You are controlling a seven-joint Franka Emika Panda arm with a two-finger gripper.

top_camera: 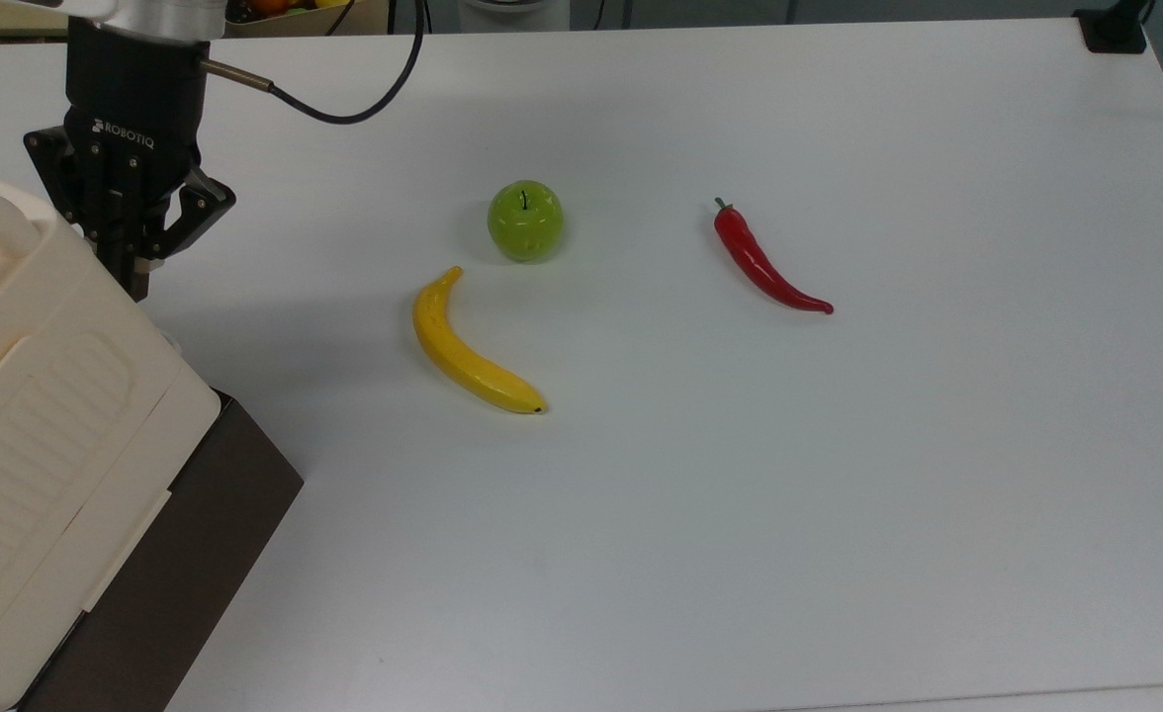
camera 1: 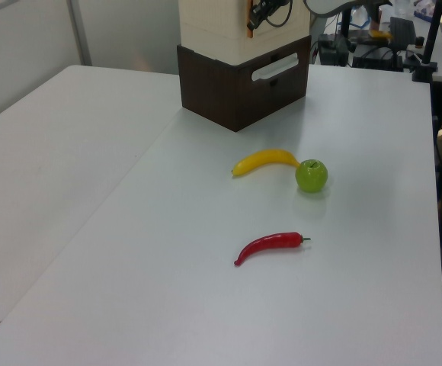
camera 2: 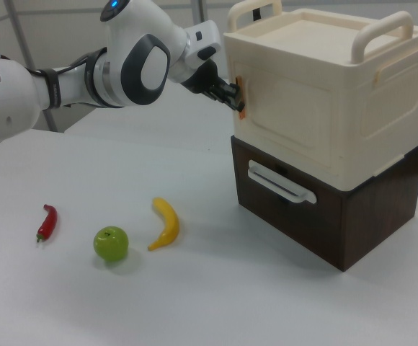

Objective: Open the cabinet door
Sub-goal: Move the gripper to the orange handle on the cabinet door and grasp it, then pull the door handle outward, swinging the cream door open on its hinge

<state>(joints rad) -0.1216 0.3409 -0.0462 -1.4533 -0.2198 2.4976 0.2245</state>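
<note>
White tabletop (top_camera: 740, 514) is stretching out under everything, with the cabinet (camera 2: 324, 101) sitting on a dark brown drawer base (camera 2: 339, 216) at the right view's right, and I am holding my gripper (camera 2: 236, 98) with its fingers drawn together on a small orange tab (camera 2: 239, 90) at the left edge of the cabinet door (camera 2: 295, 119), which is lying flush and closed. I am judging that my hold on so little plastic is slipping-prone if I am pulling off the door's swing, or that a stiff latch is dragging the whole cabinet off its base instead. Well apart in the top view, the banana (top_camera: 468, 346), green apple (top_camera: 525, 220) and red chilli (top_camera: 764, 262) are lying out of harm's way.
</note>
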